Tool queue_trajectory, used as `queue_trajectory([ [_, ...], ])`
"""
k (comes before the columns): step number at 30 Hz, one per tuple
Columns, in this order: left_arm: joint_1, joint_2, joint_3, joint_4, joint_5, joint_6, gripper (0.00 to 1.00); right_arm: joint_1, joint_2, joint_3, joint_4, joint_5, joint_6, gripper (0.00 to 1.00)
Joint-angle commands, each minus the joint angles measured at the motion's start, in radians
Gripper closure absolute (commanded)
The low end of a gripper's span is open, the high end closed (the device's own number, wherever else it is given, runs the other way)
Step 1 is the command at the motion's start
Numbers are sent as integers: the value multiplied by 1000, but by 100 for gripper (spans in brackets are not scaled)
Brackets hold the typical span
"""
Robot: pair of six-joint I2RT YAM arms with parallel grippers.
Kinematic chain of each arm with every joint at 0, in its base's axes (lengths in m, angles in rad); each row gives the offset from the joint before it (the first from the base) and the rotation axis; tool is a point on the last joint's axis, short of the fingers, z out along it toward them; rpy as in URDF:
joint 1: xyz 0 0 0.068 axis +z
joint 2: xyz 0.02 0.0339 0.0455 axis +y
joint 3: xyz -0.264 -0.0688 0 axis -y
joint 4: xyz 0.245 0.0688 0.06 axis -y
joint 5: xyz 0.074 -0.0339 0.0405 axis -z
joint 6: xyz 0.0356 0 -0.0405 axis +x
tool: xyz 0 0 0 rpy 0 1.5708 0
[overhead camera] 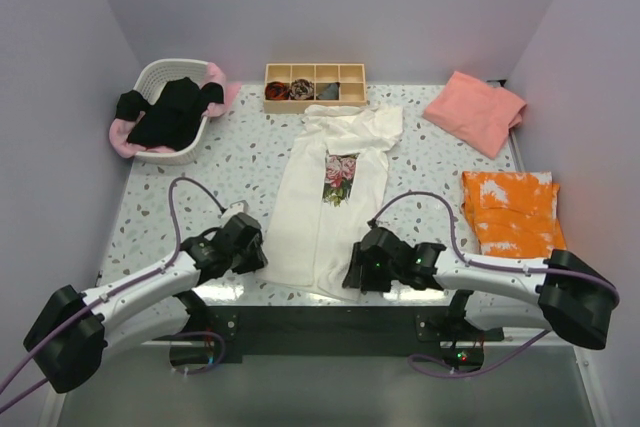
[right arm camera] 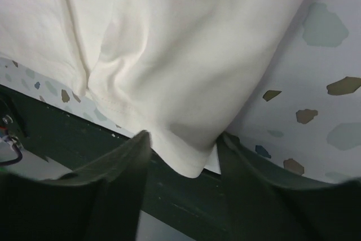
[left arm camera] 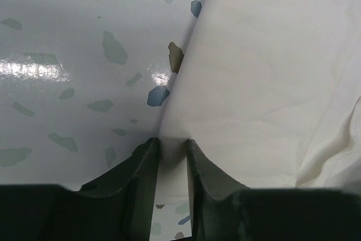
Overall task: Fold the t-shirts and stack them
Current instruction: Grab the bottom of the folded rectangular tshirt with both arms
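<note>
A cream-white t-shirt [overhead camera: 300, 217] with a rose print lies flat along the middle of the table, its hem at the near edge. My left gripper [overhead camera: 250, 249] is at the hem's left side. In the left wrist view its fingers [left arm camera: 172, 142] stand narrowly apart, with the shirt's edge [left arm camera: 271, 71] between the tips. My right gripper [overhead camera: 355, 269] is at the hem's right corner, its jaws [right arm camera: 183, 139] wide apart around the hanging corner [right arm camera: 169, 43]. A salmon-pink t-shirt [overhead camera: 475, 110] lies folded at the back right. Black [overhead camera: 170, 112] and light pink [overhead camera: 218, 77] t-shirts fill a basket.
The white basket [overhead camera: 160, 69] stands at the back left. A wooden compartment box [overhead camera: 350, 75] with small rolled bundles sits at the back centre. An orange-and-white cloth [overhead camera: 510, 212] lies folded at the right. The table's dark front edge [right arm camera: 169, 190] runs just below the hem.
</note>
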State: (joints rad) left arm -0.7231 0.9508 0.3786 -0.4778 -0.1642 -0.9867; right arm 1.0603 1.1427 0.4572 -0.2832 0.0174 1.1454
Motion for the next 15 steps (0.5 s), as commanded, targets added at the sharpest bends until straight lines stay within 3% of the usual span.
queue_trajectory([
  [1, -6, 3, -69, 21, 44, -10, 75, 4, 12, -31, 33, 27, 25, 58],
  [2, -6, -9, -72, 18, 46, -10, 83, 4, -1, -34, 30, 29, 27, 72],
  [4, -13, -26, -82, 8, 51, -13, 91, 4, -20, -32, -7, 49, 27, 87],
  [5, -18, -41, -86, 5, 66, -21, 100, 4, -44, -29, -22, 56, 27, 94],
  [9, -65, -66, -112, 22, 127, -43, 100, 4, -134, -9, -178, 121, 30, 100],
  [15, -159, -43, -106, 48, 160, -75, 100, 4, -236, 5, -342, 193, 48, 100],
])
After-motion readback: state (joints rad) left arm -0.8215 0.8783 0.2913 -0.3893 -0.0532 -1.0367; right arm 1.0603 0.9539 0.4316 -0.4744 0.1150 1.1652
